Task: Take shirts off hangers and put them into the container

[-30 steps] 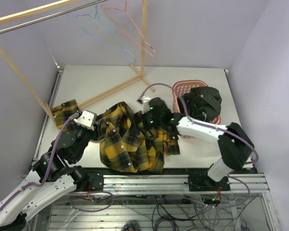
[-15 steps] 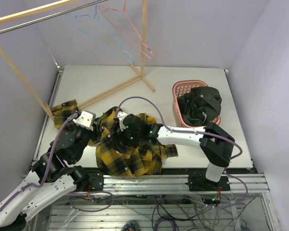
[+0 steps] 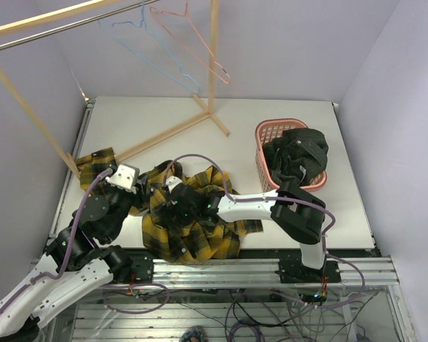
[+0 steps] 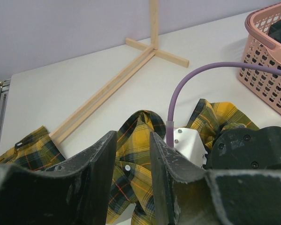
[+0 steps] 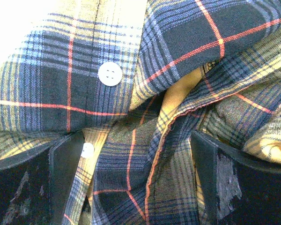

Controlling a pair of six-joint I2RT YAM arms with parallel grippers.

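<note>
Two shirts are in view. The yellow-and-black plaid flannel shirt [image 3: 189,228] lies crumpled on the white counter [image 3: 271,107] at lower centre of the top view, with one sleeve trailing off to the left edge. It has thin red lines through its weave. The dark shirt [image 3: 299,153] is heaped in the one salmon-pink basket [image 3: 264,132] at centre right and spills over the right rim. The basket is plastic, with slotted lattice walls and a rounded rim.

Two thin wire hangers hang bare at the top of the frame, one light blue [image 3: 151,58] and one pink [image 3: 196,46]. Both are triangular with a hook. They hang from a rail on a pale wooden rack, whose base [image 3: 171,132] crosses the counter diagonally.

The right hand [image 5: 136,140] is spread wide and pressed down into the plaid cloth, which fills the gap between its two black fingers without being pinched. Two white buttons show in the right wrist view. The upper button [image 5: 109,73] is round with four holes.

The left hand [image 4: 130,136] sits high over the shirt's left side, its dark, rough-surfaced fingers a little apart. Plaid cloth shows through the slit, but they do not grip it. A small dark tab [image 4: 19,144] on the sleeve at lower left is too small to read. A purple cable [image 4: 178,93] arcs over the shirt.
</note>
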